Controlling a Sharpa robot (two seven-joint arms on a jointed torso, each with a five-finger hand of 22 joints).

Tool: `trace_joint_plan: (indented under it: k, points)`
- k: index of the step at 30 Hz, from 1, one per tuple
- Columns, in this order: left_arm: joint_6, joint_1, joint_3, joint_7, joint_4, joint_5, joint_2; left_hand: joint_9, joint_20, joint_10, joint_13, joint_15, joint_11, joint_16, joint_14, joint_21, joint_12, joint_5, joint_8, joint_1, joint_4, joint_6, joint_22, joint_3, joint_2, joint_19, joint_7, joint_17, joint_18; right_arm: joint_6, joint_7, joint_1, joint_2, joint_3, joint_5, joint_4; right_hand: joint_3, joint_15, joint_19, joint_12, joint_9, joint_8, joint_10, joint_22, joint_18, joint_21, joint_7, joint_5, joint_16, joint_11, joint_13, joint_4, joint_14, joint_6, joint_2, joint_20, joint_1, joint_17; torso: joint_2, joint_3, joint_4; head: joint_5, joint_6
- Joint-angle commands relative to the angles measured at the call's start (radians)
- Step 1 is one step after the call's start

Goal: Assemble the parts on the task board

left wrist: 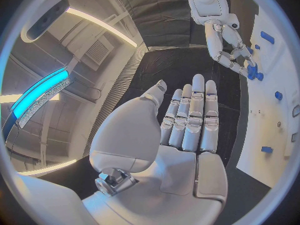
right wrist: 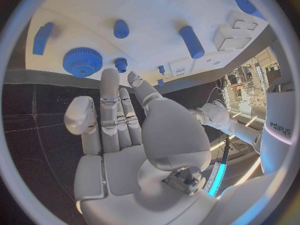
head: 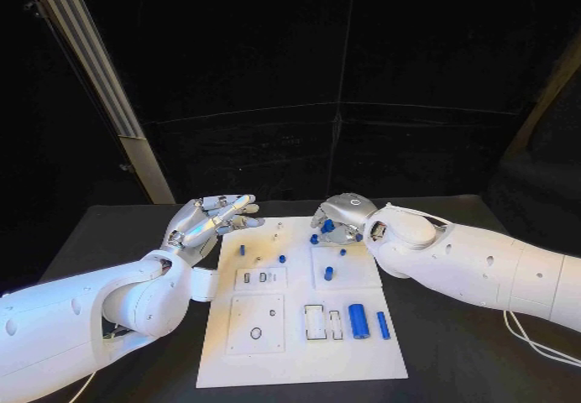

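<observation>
Head view: the white task board [head: 303,336] lies in the middle of the black surface [head: 97,235], between the robot's two arms. The left hand [head: 216,218] hovers at the board's far left corner, its fingers [head: 243,204] stretched out and close together, holding nothing. The right hand [head: 339,217] is bent over the board's far edge, fingers pointing down among several small blue parts [head: 327,225]; from here it is hard to make out whether the fingertips touch any of them. Nearer, a large blue cylinder [head: 358,320] and a slim blue bar [head: 383,325] lie side by side on the board's right part, and a small blue peg [head: 328,273] stands in the middle area. A pale rail [head: 103,92] rises behind the surface at the far left.

Left wrist view: the left hand [left wrist: 181,130] shows its palm flat and empty, fingers [left wrist: 197,110] straight and side by side, the thumb held apart. Beyond it the right hand [left wrist: 234,52] reaches down to the board [left wrist: 269,135], its fingertips at a cluster of blue parts [left wrist: 253,74]; contact cannot be confirmed. The board is cut off by the circle's rim.

Right wrist view: the right hand [right wrist: 134,130] is spread loosely with nothing in its grasp, fingers [right wrist: 111,100] extended toward the board [right wrist: 156,15]. A blue gear [right wrist: 82,61] lies just beyond the fingertips, a small blue knob [right wrist: 120,63] beside it. Farther off sit a blue round peg [right wrist: 121,28], a blue cylinder [right wrist: 192,41] and a blue block [right wrist: 42,37].
</observation>
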Motion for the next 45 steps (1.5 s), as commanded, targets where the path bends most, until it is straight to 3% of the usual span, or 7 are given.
trace_joint_plan:
  k: [1,8,13,31,41,45]
  points:
    - [0.027,0.001,0.001,-0.005,-0.001,0.017,0.001,-0.001,0.004,0.001,-0.001,0.002,0.003,-0.005,-0.006,-0.005,-0.007,0.002,-0.005,0.009,-0.004,0.001,-0.001,0.002,0.000,0.005,0.005,0.002,0.014,0.038,-0.007,0.003,0.005,0.001,-0.041,-0.011,0.007,0.005,0.008,0.003,-0.002,-0.005,-0.009,0.006,-0.015,0.008,0.000,-0.004,0.011,-0.001,-0.002,0.004,-0.001,-0.012,-0.008,-0.002,0.000,0.005,0.006,0.0001,0.0065,-0.002,-0.002]
    - [0.035,0.001,0.001,-0.011,-0.004,0.026,0.004,-0.001,0.005,0.001,-0.001,0.003,0.004,-0.006,-0.006,-0.005,-0.008,0.002,-0.006,0.010,-0.006,0.000,-0.002,0.003,0.000,0.005,0.005,0.002,0.014,0.060,0.011,0.004,0.020,0.001,-0.026,-0.036,0.021,0.005,0.041,0.007,0.000,-0.003,-0.011,0.071,-0.027,0.042,0.002,-0.003,0.043,0.000,-0.003,0.007,0.000,-0.024,-0.004,-0.001,-0.002,0.026,0.012,-0.0017,0.0110,-0.006,-0.005]
    - [0.040,0.001,0.001,-0.015,-0.007,0.027,0.005,-0.002,0.005,0.000,-0.002,0.003,0.005,-0.008,-0.006,-0.006,-0.011,0.002,-0.008,0.011,-0.008,-0.001,-0.003,0.003,-0.002,0.005,0.006,0.003,0.014,0.073,0.020,0.005,0.026,0.001,-0.015,-0.043,0.039,0.007,0.082,0.009,0.001,-0.002,-0.006,0.150,-0.042,0.084,0.003,-0.003,0.140,0.001,-0.004,0.011,0.013,-0.023,0.000,0.000,-0.007,0.128,0.016,-0.0021,0.0146,-0.010,-0.007]
    - [0.068,0.002,0.001,-0.017,-0.017,0.028,0.010,-0.001,0.006,-0.003,-0.002,0.004,0.007,-0.015,-0.005,-0.010,-0.022,0.003,-0.015,0.018,-0.017,-0.004,-0.006,0.014,0.004,0.007,0.008,0.009,0.015,0.130,0.027,0.007,0.034,0.001,0.022,-0.058,0.101,0.010,0.110,0.007,0.001,-0.002,0.008,0.214,-0.052,0.120,0.008,-0.016,0.264,0.002,-0.004,0.020,0.008,-0.027,0.012,0.004,-0.009,0.243,0.023,-0.0009,0.0145,-0.014,-0.022]
    - [0.067,0.002,0.001,-0.020,-0.024,0.028,0.011,-0.001,0.006,-0.004,-0.002,0.004,0.007,-0.016,-0.005,-0.010,-0.023,0.002,-0.016,0.019,-0.018,-0.005,-0.006,0.015,0.004,0.007,0.009,0.009,0.015,0.131,0.034,0.007,0.038,0.001,0.027,-0.061,0.143,0.009,0.121,0.008,0.003,0.002,0.029,0.237,-0.056,0.132,0.009,-0.024,0.304,0.001,-0.004,0.027,0.006,-0.007,0.019,0.004,-0.011,0.280,0.025,-0.0010,0.0142,-0.014,-0.025]
    - [0.067,0.002,0.001,-0.021,-0.025,0.028,0.012,-0.002,0.006,-0.005,-0.003,0.004,0.008,-0.017,-0.005,-0.011,-0.025,0.002,-0.017,0.019,-0.019,-0.006,-0.007,0.016,0.004,0.007,0.009,0.010,0.015,0.078,0.034,0.007,0.038,0.001,0.032,-0.059,0.177,0.007,0.127,0.012,0.005,0.006,0.053,0.249,-0.058,0.139,0.009,-0.055,0.323,-0.002,-0.002,0.037,0.004,0.016,0.033,0.003,-0.009,0.294,0.025,-0.0008,0.0143,-0.013,-0.024]
